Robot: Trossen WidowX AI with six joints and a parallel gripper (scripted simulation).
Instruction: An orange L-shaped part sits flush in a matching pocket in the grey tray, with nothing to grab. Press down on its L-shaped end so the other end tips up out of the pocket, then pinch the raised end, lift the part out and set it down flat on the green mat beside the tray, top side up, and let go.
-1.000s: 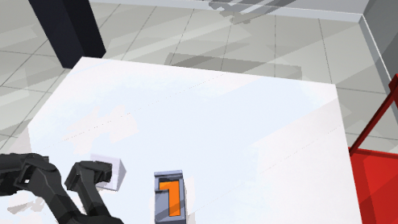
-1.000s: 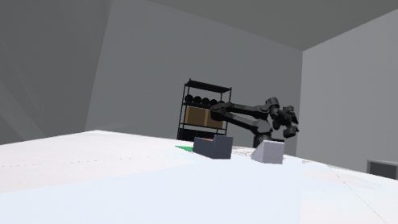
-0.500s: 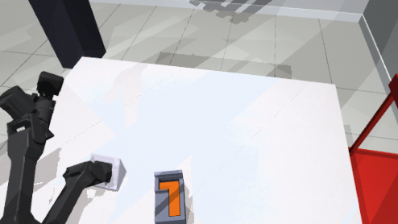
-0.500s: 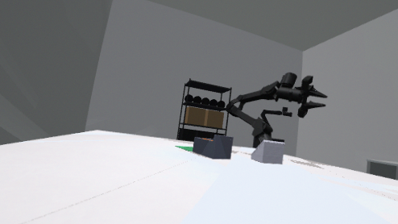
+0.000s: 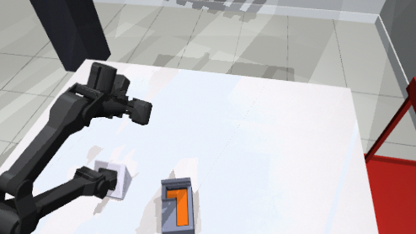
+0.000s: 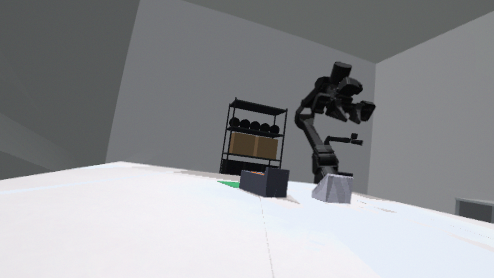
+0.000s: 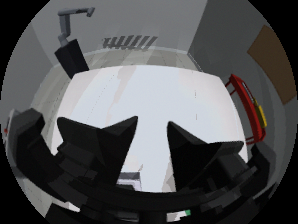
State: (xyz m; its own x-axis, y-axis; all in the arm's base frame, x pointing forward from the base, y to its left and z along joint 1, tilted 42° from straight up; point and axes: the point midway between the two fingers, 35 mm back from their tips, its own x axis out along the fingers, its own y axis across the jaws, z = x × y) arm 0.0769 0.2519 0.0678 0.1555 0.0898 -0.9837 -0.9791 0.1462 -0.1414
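Observation:
The orange L-shaped part [image 5: 182, 210] lies in its pocket in the grey tray [image 5: 168, 220] [image 6: 277, 183]. Its short leg is at the end near the tray's raised wall. From the side only a thin orange sliver [image 6: 257, 173] shows at the tray's top. The green mat [image 6: 228, 184] shows beside the tray; only a small green bit is visible low in the wrist view. My gripper [image 6: 351, 119] [image 7: 152, 122] is partly open and empty, raised high above the table, well away from the tray. In the top view its fingertips are hard to make out.
A pale sloped block [image 5: 122, 181] [image 6: 337, 189] stands left of the tray in the top view, with the base of my own dark arm [image 5: 86, 181] at it. A dark post [image 5: 76, 34] stands beyond the table's far left corner. A red frame [image 5: 389, 130] is beyond the right edge.

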